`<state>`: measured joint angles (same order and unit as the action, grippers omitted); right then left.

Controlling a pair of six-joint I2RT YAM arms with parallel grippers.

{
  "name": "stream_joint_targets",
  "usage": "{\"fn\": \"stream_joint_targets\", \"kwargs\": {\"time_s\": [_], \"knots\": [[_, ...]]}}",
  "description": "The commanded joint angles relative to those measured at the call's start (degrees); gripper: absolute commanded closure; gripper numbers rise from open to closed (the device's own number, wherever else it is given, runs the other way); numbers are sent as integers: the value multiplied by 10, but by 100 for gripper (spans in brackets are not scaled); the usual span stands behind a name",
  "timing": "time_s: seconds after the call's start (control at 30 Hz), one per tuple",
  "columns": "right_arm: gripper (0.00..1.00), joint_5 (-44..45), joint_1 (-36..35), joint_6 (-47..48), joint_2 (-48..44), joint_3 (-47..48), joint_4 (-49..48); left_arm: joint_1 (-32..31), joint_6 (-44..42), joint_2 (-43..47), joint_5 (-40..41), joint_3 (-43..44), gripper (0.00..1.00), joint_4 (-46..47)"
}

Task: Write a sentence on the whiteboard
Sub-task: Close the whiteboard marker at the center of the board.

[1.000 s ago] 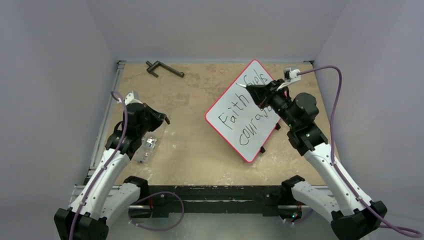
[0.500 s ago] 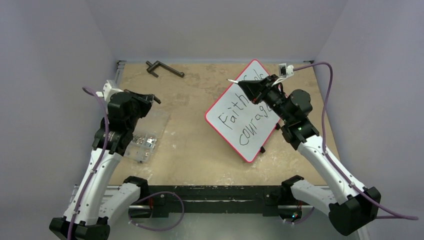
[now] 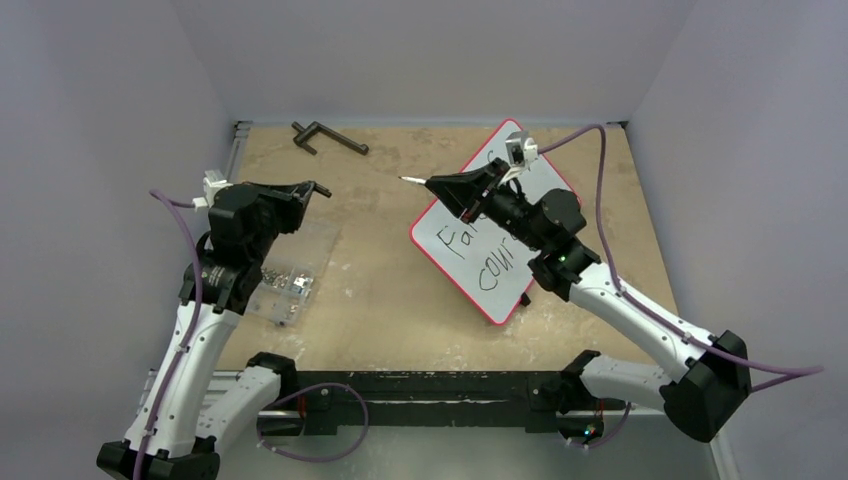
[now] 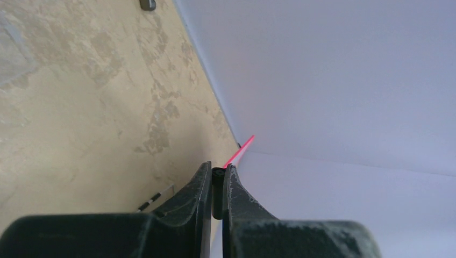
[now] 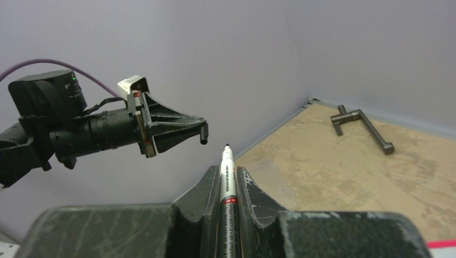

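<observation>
The whiteboard, white with a red rim, lies tilted right of centre. Its sentence is black handwriting in two lines, and my right arm hides most of it. My right gripper hovers over the board's left corner. It is shut on a white and grey marker whose black tip points left. My left gripper is raised and faces the marker across a gap. It is shut on a small black marker cap. In the right wrist view the left gripper and the cap sit just up-left of the marker tip.
A dark metal crank handle lies at the table's far left. A clear plastic packet holding small metal parts rests under the left arm. Purple walls enclose the table on three sides.
The right arm swung left over the board with the marker, covering more of the lettering. The left arm rose from the packet and turned its gripper right toward the marker tip.
</observation>
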<state>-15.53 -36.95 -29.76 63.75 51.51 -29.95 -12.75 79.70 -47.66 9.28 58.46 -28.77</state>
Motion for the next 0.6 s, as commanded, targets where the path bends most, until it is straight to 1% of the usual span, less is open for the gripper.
{"fn": "stream_joint_targets", "kwargs": {"time_s": [0.0,0.17,0.27,0.57], "knots": [[100,19,-26,23,17,10,-75,4,97,5,-37,23,100,8],[100,38,-63,49,37,9,-109,4,157,6,-70,-2,100,48],[100,49,-81,60,47,9,-125,4,177,7,-70,-6,100,54],[100,59,-118,64,101,29,-174,4,189,21,-52,-11,100,63]]}}
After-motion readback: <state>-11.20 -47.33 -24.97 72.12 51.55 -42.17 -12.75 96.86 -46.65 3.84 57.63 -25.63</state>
